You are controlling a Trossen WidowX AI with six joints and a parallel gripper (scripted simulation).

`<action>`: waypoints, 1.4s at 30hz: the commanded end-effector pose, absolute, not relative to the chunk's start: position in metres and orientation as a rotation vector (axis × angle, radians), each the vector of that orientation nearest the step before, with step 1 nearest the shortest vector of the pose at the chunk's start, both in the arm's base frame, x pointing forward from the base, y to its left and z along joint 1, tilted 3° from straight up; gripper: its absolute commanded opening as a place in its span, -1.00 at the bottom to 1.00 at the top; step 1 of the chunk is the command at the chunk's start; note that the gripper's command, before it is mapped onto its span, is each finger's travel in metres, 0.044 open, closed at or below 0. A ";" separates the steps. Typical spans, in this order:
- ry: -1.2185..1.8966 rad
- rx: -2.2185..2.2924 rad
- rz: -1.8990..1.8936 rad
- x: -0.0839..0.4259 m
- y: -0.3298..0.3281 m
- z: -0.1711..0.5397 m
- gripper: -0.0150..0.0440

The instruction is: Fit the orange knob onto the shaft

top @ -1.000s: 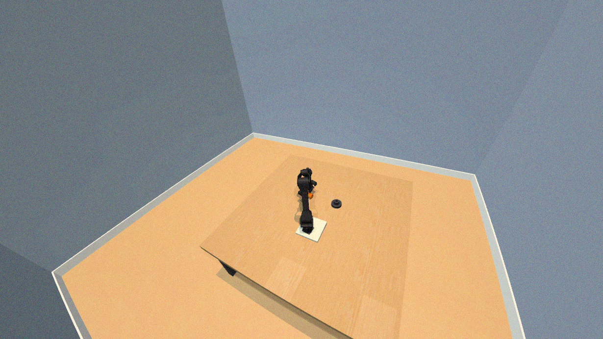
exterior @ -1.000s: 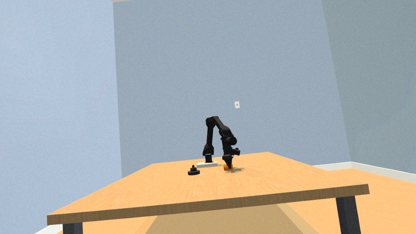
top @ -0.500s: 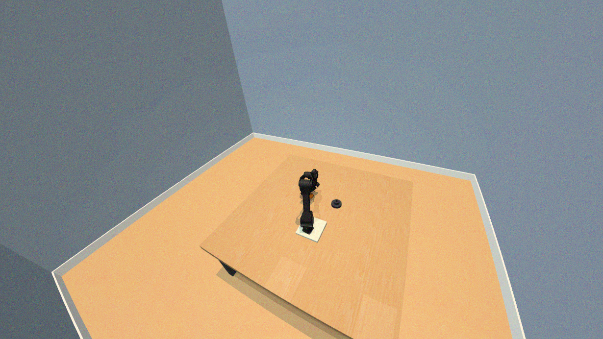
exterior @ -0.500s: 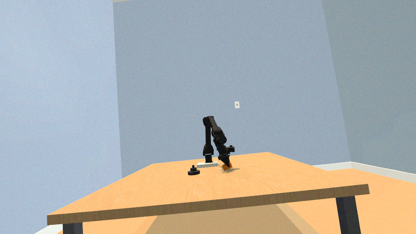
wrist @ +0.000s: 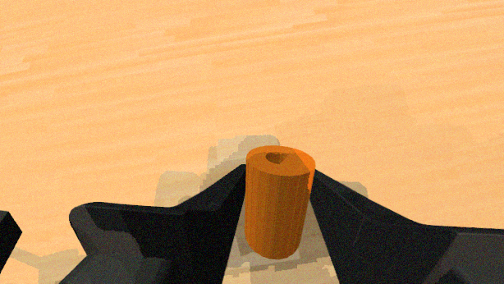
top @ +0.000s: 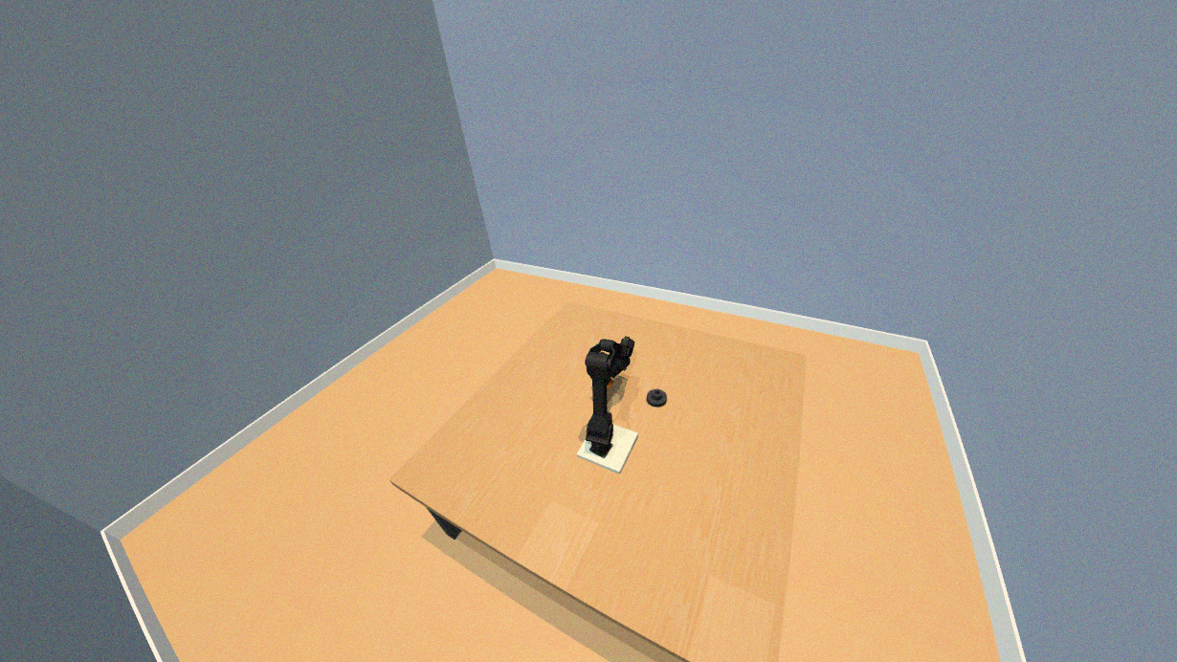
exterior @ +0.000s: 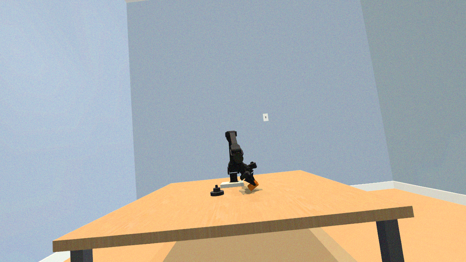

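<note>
My gripper [exterior: 252, 182] [wrist: 279, 167] is shut on the orange knob [exterior: 253, 185] [wrist: 276, 209], one finger on each side. The knob is tilted and just above the table in the exterior view; in the top view the arm mostly hides it. The wrist view shows the small dark hole [wrist: 274, 158] in its end face; I cannot tell its flat side clearly. The dark round pedestal [top: 650, 402] [exterior: 216, 193] stands apart from the gripper, to its right in the top view and to its left in the exterior view. Its short shaft [exterior: 216, 186] points up with nothing on it.
The arm's white base plate [top: 623, 454] [exterior: 232, 185] lies on the wooden table [top: 707, 494] [exterior: 293, 203]. The pedestal is off one side of the arm. The table's near edge runs along the front in the exterior view. Arm shadows fall below the gripper.
</note>
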State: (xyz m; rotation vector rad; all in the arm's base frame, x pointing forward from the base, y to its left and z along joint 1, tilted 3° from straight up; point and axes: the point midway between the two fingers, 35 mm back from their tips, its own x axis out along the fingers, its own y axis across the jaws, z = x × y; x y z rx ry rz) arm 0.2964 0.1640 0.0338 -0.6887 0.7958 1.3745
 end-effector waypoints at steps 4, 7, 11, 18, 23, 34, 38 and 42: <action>0.709 -0.612 1.399 0.294 0.156 0.034 0.12; 0.668 -0.574 1.409 0.294 0.153 0.034 0.12; 0.613 -0.524 1.422 0.294 0.148 0.034 0.12; 0.517 -0.434 1.442 0.293 0.140 0.032 0.12; 0.448 -0.371 1.453 0.292 0.134 0.031 0.12; 0.343 -0.274 1.466 0.291 0.125 0.028 0.12; 0.352 -0.282 1.465 0.291 0.123 0.029 0.12; 0.348 -0.278 1.466 0.291 0.125 0.028 0.39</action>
